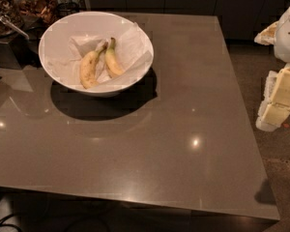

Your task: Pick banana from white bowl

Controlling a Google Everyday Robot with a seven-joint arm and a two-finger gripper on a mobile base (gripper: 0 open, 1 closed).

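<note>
Banana (113, 61) laid in white bowl (58, 30) on worktop (183, 129), beside speckled banana (89, 69); gripper (279, 98), seemingly at right edge, well apart; gripper open and empty.

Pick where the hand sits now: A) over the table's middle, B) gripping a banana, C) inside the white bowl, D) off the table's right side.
D: the hand is beyond the right edge of the table, well apart from the white bowl and the banana.

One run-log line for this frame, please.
stage: reach not yet begun | gripper: off table at picture's right, far from white bowl | banana: on paper in white bowl, beside speckled banana, untouched
</note>
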